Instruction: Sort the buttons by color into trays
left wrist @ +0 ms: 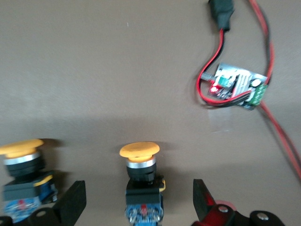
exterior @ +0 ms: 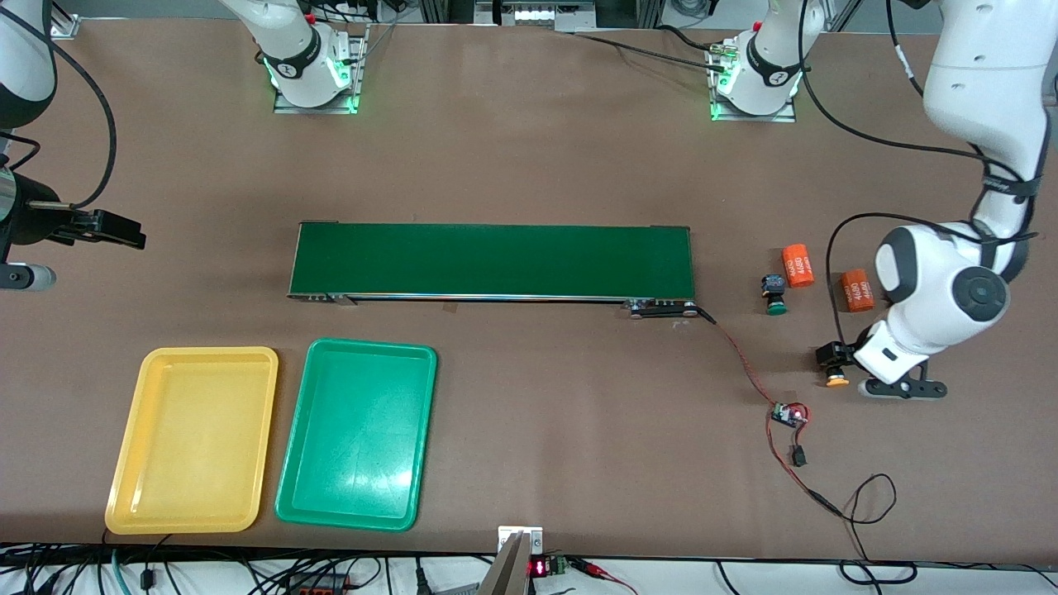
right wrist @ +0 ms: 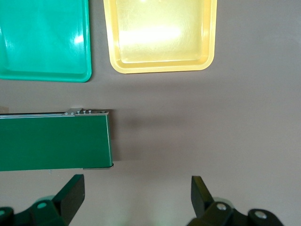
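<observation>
My left gripper [left wrist: 138, 187] is open, low over the table at the left arm's end. A yellow-capped button [left wrist: 139, 151] lies on its side between the fingers [left wrist: 73, 203], touching neither. A second yellow-capped button [left wrist: 21, 162] lies beside it, outside the jaws. The front view shows one yellow-capped button [exterior: 836, 368] by the left hand and a green-capped button [exterior: 775, 296] farther from the camera. The yellow tray [exterior: 132, 430] and green tray [exterior: 297, 430] sit side by side toward the right arm's end. My right gripper [right wrist: 138, 190] is open and holds nothing, over bare table beside the belt's end.
A long dark-green belt [exterior: 492, 259] crosses the middle of the table. Two orange cylinders [exterior: 798, 264] [exterior: 857, 290] lie near the green-capped button. A small circuit board [exterior: 789, 413] with red and black wires lies nearer the camera than the yellow-capped button.
</observation>
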`<state>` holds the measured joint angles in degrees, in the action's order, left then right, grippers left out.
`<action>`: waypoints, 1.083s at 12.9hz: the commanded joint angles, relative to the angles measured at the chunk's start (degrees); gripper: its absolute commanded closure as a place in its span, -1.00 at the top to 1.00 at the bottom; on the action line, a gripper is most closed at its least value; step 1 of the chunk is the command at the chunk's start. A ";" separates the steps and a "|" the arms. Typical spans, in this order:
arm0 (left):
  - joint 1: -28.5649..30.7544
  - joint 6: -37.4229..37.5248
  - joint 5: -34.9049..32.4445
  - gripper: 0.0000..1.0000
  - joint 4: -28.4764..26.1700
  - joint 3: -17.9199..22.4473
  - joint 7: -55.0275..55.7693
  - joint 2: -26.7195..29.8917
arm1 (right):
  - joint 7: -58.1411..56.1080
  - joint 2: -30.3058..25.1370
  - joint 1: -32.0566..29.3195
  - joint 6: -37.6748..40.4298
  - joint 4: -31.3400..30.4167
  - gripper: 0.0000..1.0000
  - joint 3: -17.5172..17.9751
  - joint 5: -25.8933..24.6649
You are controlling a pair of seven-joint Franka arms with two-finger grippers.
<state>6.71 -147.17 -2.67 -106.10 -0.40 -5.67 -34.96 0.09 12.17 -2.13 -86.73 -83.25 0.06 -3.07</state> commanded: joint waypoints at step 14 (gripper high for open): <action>-0.30 24.79 0.04 -0.62 -3.06 -12.40 6.07 14.91 | -1.23 -1.01 -0.24 0.60 -1.30 1.00 0.38 -0.62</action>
<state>6.71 -128.16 -2.67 -107.46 -7.66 -4.23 -24.39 -0.42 12.18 -2.11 -86.41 -83.52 0.07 -3.07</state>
